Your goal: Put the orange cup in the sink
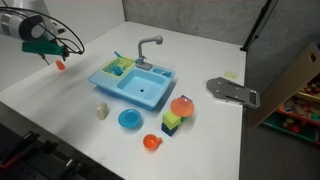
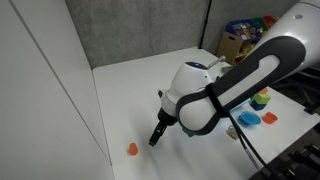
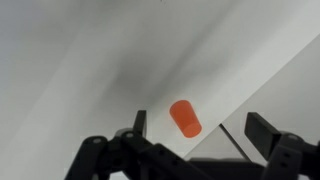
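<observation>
The tiny orange cup sits on the white table at the far left, well away from the light blue toy sink with its grey faucet. The cup also shows in an exterior view and in the wrist view. My gripper hovers just above and beside the cup, open and empty. In the wrist view the gripper has its two fingers spread, with the cup between them, nearer the left finger. In an exterior view the gripper points down close to the cup, and the arm hides most of the sink.
In front of the sink stand a small pale cup, a round blue plate, an orange-red cup with a handle, a salmon-red round piece and a yellow-green item. A grey metal fixture lies at the right. A wall borders the table behind the cup.
</observation>
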{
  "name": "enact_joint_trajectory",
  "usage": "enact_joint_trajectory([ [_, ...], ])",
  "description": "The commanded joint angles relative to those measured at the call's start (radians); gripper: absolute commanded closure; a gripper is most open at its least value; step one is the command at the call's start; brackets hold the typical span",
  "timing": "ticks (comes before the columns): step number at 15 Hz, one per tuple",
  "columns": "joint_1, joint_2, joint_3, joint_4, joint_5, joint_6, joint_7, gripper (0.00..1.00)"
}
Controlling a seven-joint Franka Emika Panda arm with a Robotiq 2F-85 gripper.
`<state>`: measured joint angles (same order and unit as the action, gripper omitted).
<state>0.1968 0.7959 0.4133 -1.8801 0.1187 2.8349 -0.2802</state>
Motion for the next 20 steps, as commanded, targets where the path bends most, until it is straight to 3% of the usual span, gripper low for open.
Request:
enact_joint_trajectory([
  [1, -0.008, 0.052, 0.012, 0.068, -0.027, -0.005, -0.001, 0.00],
  [10, -0.003, 0.192, 0.044, 0.227, -0.073, -0.028, -0.029, 0.00],
  [20, 0.067, 0.262, 0.023, 0.324, -0.132, -0.042, -0.010, 0.00],
])
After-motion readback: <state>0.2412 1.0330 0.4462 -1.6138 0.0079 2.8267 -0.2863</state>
